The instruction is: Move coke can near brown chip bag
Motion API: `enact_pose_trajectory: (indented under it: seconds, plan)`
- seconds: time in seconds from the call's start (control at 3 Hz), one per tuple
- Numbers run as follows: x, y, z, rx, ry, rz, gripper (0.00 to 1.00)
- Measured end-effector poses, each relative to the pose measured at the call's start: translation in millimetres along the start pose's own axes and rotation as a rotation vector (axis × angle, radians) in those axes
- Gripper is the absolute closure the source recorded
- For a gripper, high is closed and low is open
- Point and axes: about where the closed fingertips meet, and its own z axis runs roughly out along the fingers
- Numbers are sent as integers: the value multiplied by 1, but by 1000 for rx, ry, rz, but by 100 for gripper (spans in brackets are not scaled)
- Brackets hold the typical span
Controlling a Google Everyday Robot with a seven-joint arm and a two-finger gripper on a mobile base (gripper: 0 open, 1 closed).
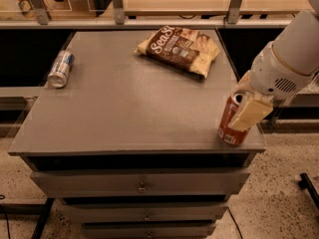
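The coke can (228,127), red-orange with a silver top, stands at the front right corner of the grey table (124,108). My gripper (240,114) reaches in from the right and is shut on the can, with one cream finger (253,114) lying across its right side. The other finger is mostly hidden behind the can. The brown chip bag (179,49), dark brown with white lettering and tan edges, lies flat at the back of the table, well behind and left of the can.
A silver-and-blue can (61,68) lies on its side at the table's back left. The can I hold is very close to the table's front and right edges. Drawers (142,185) sit below the tabletop. A shelf rail (149,21) runs behind the table.
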Motion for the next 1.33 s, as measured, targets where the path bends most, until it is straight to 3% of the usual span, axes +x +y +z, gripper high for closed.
enact_pose_trajectory:
  seconds: [0.33,1.33]
  plan:
    - [-7,-23,-5,16,0,-12,100]
    - [-57,-131,10,50,-24,-42,100]
